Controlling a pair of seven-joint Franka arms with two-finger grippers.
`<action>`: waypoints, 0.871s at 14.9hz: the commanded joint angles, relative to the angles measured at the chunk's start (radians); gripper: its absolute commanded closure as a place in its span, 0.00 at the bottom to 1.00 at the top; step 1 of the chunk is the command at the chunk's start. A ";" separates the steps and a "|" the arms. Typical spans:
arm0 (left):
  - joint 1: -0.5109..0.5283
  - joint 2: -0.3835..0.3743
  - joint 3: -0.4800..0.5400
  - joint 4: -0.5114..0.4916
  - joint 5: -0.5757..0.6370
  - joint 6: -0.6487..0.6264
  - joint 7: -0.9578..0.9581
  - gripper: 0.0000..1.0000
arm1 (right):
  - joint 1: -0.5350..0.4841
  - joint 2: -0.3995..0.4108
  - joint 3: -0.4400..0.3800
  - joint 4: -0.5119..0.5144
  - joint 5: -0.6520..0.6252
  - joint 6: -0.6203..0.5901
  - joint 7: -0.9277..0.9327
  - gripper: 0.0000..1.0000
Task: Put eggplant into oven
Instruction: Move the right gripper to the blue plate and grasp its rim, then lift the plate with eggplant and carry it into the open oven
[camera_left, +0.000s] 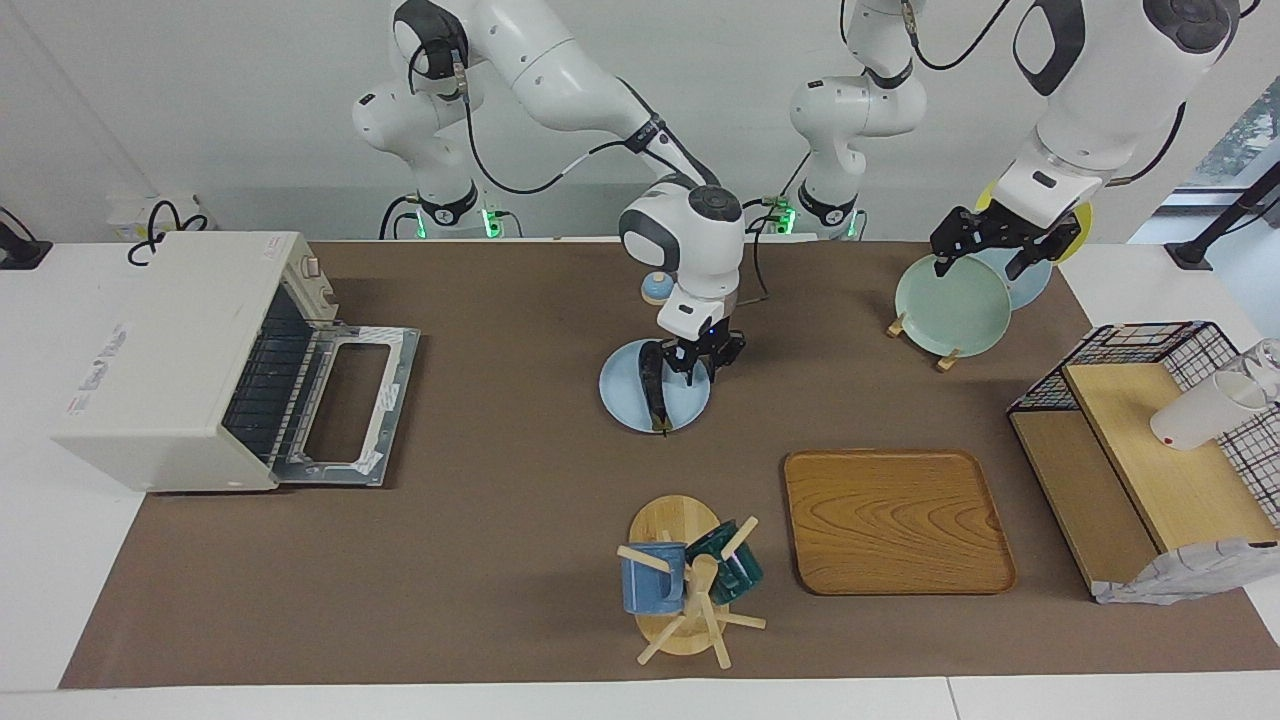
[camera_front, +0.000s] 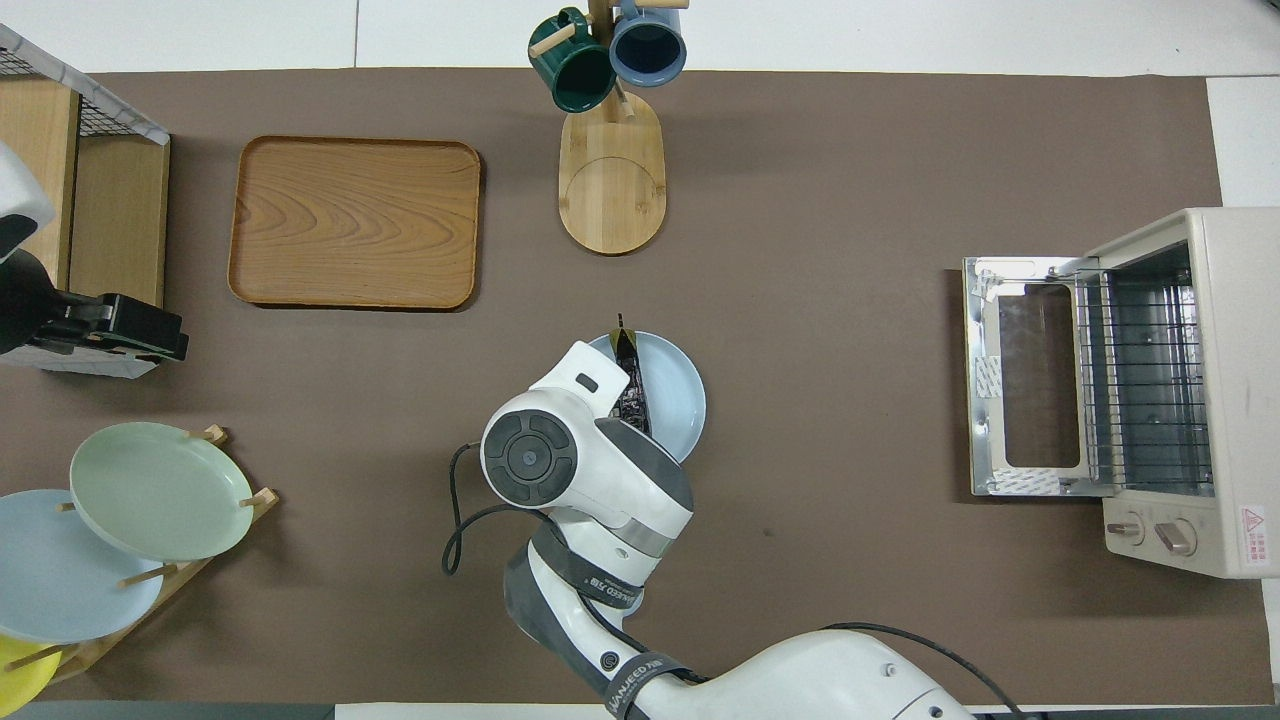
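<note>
The dark eggplant (camera_left: 655, 395) lies on a light blue plate (camera_left: 692, 407) at the middle of the table, its stem tip pointing away from the robots. My right gripper (camera_left: 690, 368) is down at the plate, fingers drawn in at the plate's rim beside the eggplant. In the overhead view the right hand covers that rim, and nearly all of the eggplant shows on the plate (camera_front: 675, 400). The cream oven (camera_left: 170, 350) stands at the right arm's end, its door (camera_left: 345, 405) folded down flat and its rack bare. My left gripper (camera_left: 985, 262) hangs open over the plate rack.
A mug tree (camera_left: 685, 590) with two mugs and a wooden tray (camera_left: 895, 520) lie farther from the robots than the plate. A plate rack (camera_left: 950, 305) and a wire shelf (camera_left: 1150, 460) with a white cup stand at the left arm's end. A small blue knobbed lid (camera_left: 655, 290) sits nearer to the robots.
</note>
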 joint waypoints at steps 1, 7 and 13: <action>0.001 0.014 -0.003 0.039 0.005 -0.019 0.002 0.00 | -0.006 -0.037 0.006 -0.063 -0.016 0.045 -0.001 0.89; -0.001 0.017 -0.003 0.068 0.008 -0.099 0.002 0.00 | 0.001 -0.037 0.004 0.017 -0.119 -0.117 -0.006 1.00; -0.002 0.011 -0.005 0.070 0.005 -0.130 0.002 0.00 | -0.119 -0.178 0.003 0.033 -0.151 -0.308 -0.200 1.00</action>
